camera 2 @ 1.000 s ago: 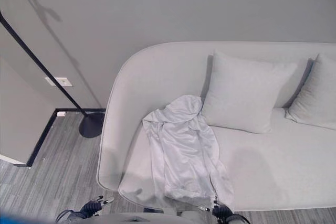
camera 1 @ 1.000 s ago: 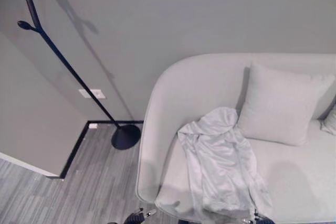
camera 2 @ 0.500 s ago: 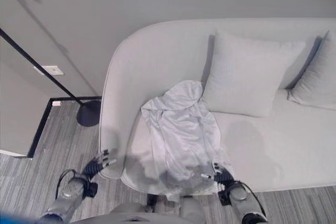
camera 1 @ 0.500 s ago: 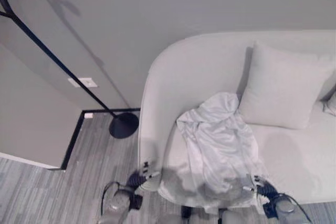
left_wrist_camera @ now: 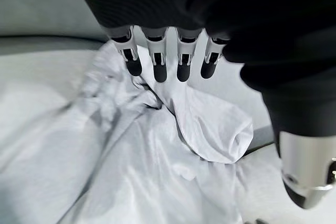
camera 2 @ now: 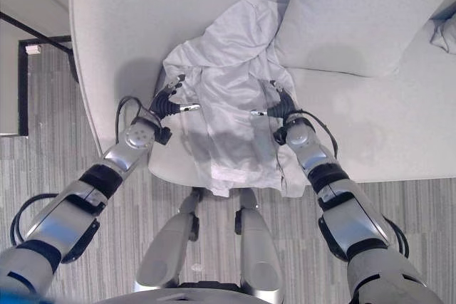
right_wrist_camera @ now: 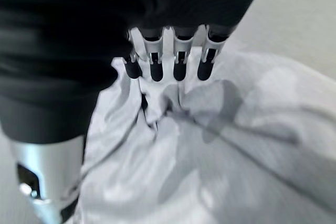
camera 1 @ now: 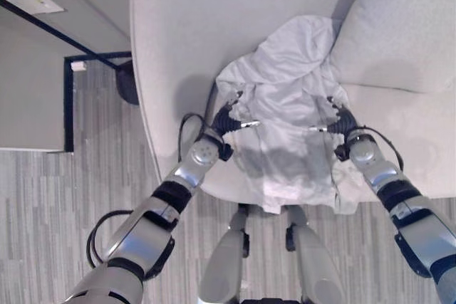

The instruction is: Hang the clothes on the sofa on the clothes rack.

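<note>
Both arms have come forward over the sofa (camera 1: 171, 26). The left robot hand (camera 1: 229, 118) and right robot hand (camera 1: 340, 120) hover spread wide, holding nothing, at the white garment's (camera 1: 285, 112) shoulders. Grasp appears imminent; the rack (camera 1: 43, 25) stands well apart.

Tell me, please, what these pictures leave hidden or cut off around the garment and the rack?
- Clothes rack: both eye views show a slanted pole and part of its base; the frame edge cuts off the hooks.
- White garment: its underside and far sleeve are folded out of sight.
- Left hand and right hand: fingers straight above the cloth; contact cannot be told.
</note>
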You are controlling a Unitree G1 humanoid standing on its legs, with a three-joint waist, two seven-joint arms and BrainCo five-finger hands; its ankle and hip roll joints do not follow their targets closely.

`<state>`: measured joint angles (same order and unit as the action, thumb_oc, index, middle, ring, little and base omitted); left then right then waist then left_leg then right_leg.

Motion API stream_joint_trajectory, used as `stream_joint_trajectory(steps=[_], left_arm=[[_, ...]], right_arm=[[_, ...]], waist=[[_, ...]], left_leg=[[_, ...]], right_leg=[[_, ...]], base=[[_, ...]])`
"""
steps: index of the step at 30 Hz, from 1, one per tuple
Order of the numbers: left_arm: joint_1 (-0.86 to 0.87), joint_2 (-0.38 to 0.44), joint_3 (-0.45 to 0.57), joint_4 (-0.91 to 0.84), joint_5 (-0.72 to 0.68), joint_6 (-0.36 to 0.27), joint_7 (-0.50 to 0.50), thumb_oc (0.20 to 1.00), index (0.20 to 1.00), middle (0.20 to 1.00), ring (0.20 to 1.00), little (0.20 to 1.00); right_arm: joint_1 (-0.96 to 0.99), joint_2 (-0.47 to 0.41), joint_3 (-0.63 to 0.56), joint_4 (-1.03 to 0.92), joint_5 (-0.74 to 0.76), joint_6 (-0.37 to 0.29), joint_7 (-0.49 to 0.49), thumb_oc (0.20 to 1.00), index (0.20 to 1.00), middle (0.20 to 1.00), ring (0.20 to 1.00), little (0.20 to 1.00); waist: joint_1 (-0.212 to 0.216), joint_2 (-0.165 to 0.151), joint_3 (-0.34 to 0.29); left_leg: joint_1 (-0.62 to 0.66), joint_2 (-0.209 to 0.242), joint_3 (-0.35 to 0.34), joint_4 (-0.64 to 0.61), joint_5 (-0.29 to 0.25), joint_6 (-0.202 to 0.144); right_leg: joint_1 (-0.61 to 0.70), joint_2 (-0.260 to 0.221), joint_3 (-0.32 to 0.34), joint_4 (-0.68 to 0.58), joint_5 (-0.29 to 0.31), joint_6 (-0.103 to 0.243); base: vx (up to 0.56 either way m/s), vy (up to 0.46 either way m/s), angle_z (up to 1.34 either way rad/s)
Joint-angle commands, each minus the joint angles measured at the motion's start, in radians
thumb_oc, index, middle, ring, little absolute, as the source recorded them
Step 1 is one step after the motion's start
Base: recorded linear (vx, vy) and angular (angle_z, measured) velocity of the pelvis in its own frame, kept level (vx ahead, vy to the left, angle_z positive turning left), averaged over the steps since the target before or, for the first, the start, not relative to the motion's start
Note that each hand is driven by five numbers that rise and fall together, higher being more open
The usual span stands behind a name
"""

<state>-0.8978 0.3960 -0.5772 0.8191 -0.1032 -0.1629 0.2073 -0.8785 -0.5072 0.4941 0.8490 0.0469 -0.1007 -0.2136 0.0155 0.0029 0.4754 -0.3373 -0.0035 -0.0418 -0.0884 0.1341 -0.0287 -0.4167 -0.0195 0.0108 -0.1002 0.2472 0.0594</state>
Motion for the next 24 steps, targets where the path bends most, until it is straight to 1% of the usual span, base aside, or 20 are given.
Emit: stream_joint_trajectory(steps=[1, 5, 6, 7, 9, 10, 11, 14, 18, 19, 21, 22, 24], left_arm=[[-0.015, 0.022, 0.014, 0.083, 0.037, -0.009, 0.065, 1.0, 1.0, 1.0, 1.0, 1.0], [-0.205, 0.038, -0.04, 0.215, 0.055, 0.011, 0.102, 1.0, 1.0, 1.0, 1.0, 1.0], [-0.207, 0.038, -0.04, 0.216, 0.055, 0.011, 0.102, 1.0, 1.0, 1.0, 1.0, 1.0], [-0.248, 0.051, -0.051, 0.236, 0.058, 0.017, 0.117, 1.0, 1.0, 1.0, 1.0, 1.0], [-0.252, 0.051, -0.051, 0.239, 0.057, 0.016, 0.116, 1.0, 1.0, 1.0, 1.0, 1.0], [-0.289, 0.073, -0.051, 0.247, 0.055, 0.023, 0.144, 1.0, 1.0, 1.0, 1.0, 1.0], [-0.289, 0.073, -0.051, 0.247, 0.055, 0.023, 0.144, 1.0, 1.0, 1.0, 1.0, 1.0], [-0.301, 0.102, -0.04, 0.221, 0.052, 0.027, 0.174, 1.0, 1.0, 1.0, 1.0, 1.0], [-0.31, 0.136, -0.035, 0.173, 0.067, 0.025, 0.204, 1.0, 1.0, 1.0, 1.0, 1.0], [-0.307, 0.154, -0.022, 0.128, 0.063, 0.018, 0.22, 1.0, 1.0, 1.0, 1.0, 1.0], [-0.3, 0.166, -0.011, 0.095, 0.062, 0.017, 0.23, 1.0, 1.0, 1.0, 1.0, 1.0], [-0.292, 0.18, 0.009, 0.043, 0.068, 0.013, 0.25, 1.0, 1.0, 1.0, 1.0, 1.0], [-0.299, 0.187, 0.009, 0.01, 0.092, 0.016, 0.267, 1.0, 1.0, 1.0, 1.0, 1.0]], right_arm=[[-0.005, -0.046, 0.03, 0.033, 0.016, -0.029, -0.049, 1.0, 1.0, 1.0, 1.0, 1.0], [-0.182, -0.051, 0.087, 0.145, 0.044, -0.022, -0.095, 1.0, 1.0, 1.0, 1.0, 1.0], [-0.184, -0.052, 0.088, 0.146, 0.045, -0.023, -0.095, 1.0, 1.0, 1.0, 1.0, 1.0], [-0.222, -0.064, 0.102, 0.168, 0.036, -0.012, -0.117, 1.0, 1.0, 1.0, 1.0, 1.0], [-0.226, -0.063, 0.103, 0.171, 0.036, -0.013, -0.116, 1.0, 1.0, 1.0, 1.0, 1.0], [-0.254, -0.077, 0.089, 0.179, 0.051, -0.007, -0.155, 1.0, 1.0, 1.0, 1.0, 1.0], [-0.254, -0.077, 0.088, 0.179, 0.051, -0.007, -0.156, 1.0, 1.0, 1.0, 1.0, 1.0], [-0.258, -0.091, 0.063, 0.157, 0.066, -0.003, -0.19, 1.0, 1.0, 1.0, 1.0, 1.0], [-0.258, -0.094, 0.068, 0.173, 0.064, 0.0, -0.188, 1.0, 1.0, 1.0, 1.0, 1.0], [-0.26, -0.1, 0.07, 0.18, 0.066, 0.003, -0.188, 1.0, 1.0, 1.0, 1.0, 1.0], [-0.259, -0.104, 0.072, 0.178, 0.067, 0.007, -0.191, 1.0, 1.0, 1.0, 1.0, 1.0], [-0.257, -0.109, 0.064, 0.179, 0.073, 0.009, -0.194, 1.0, 1.0, 1.0, 1.0, 1.0], [-0.267, -0.11, 0.068, 0.188, 0.081, 0.01, -0.196, 1.0, 1.0, 1.0, 1.0, 1.0]], waist=[[0.007, -0.004, -0.069], [0.003, 0.0, -0.039], [0.003, 0.0, -0.039], [0.002, 0.002, -0.032], [0.002, 0.002, -0.031], [-0.003, 0.006, -0.025], [-0.003, 0.006, -0.026], [-0.005, 0.01, -0.022], [-0.003, 0.015, -0.022], [0.001, 0.019, -0.021], [0.003, 0.021, -0.021], [0.008, 0.025, -0.021], [0.012, 0.028, -0.021]], left_leg=[[-0.047, -0.025, -0.082, 0.003, 0.004, 0.002], [-0.105, -0.025, -0.085, 0.001, 0.022, -0.009], [-0.107, -0.025, -0.085, 0.001, 0.022, -0.009], [-0.121, -0.025, -0.086, 0.001, 0.027, -0.011], [-0.123, -0.025, -0.086, 0.001, 0.027, -0.011], [-0.142, -0.028, -0.088, 0.001, 0.031, -0.013], [-0.143, -0.028, -0.088, 0.001, 0.031, -0.013], [-0.152, -0.033, -0.088, 0.001, 0.029, -0.011], [-0.155, -0.037, -0.091, 0.001, 0.027, -0.011], [-0.159, -0.04, -0.092, 0.001, 0.027, -0.012], [-0.161, -0.04, -0.091, 0.001, 0.026, -0.012], [-0.163, -0.043, -0.093, 0.001, 0.026, -0.012], [-0.167, -0.044, -0.094, 0.001, 0.026, -0.013]], right_leg=[[0.018, -0.045, 0.044, 0.018, -0.09, 0.077], [-0.036, -0.038, 0.045, 0.013, -0.076, 0.081], [-0.037, -0.038, 0.044, 0.013, -0.076, 0.081], [-0.049, -0.035, 0.043, 0.013, -0.074, 0.081], [-0.051, -0.035, 0.043, 0.013, -0.074, 0.081], [-0.07, -0.033, 0.044, 0.013, -0.071, 0.084], [-0.071, -0.033, 0.044, 0.013, -0.071, 0.084], [-0.078, -0.032, 0.047, 0.013, -0.072, 0.084], [-0.081, -0.032, 0.05, 0.013, -0.074, 0.084], [-0.084, -0.033, 0.05, 0.013, -0.074, 0.084], [-0.086, -0.033, 0.049, 0.013, -0.074, 0.084], [-0.086, -0.033, 0.047, 0.013, -0.075, 0.084], [-0.088, -0.034, 0.046, 0.013, -0.076, 0.084]], base=[[-0.04, -0.035, 0.02], [-0.06, -0.037, 0.01], [-0.04, -0.014, 0.04], [0.0, 0.0, 0.0], [-0.02, -0.002, 0.04], [-0.01, 0.003, 0.05], [-0.02, 0.002, 0.04], [-0.01, 0.007, 0.04], [0.0, 0.0, 0.0], [0.0, 0.0, 0.0], [0.0, 0.0, 0.0], [0.0, -0.005, 0.03], [-0.01, -0.002, 0.04]])
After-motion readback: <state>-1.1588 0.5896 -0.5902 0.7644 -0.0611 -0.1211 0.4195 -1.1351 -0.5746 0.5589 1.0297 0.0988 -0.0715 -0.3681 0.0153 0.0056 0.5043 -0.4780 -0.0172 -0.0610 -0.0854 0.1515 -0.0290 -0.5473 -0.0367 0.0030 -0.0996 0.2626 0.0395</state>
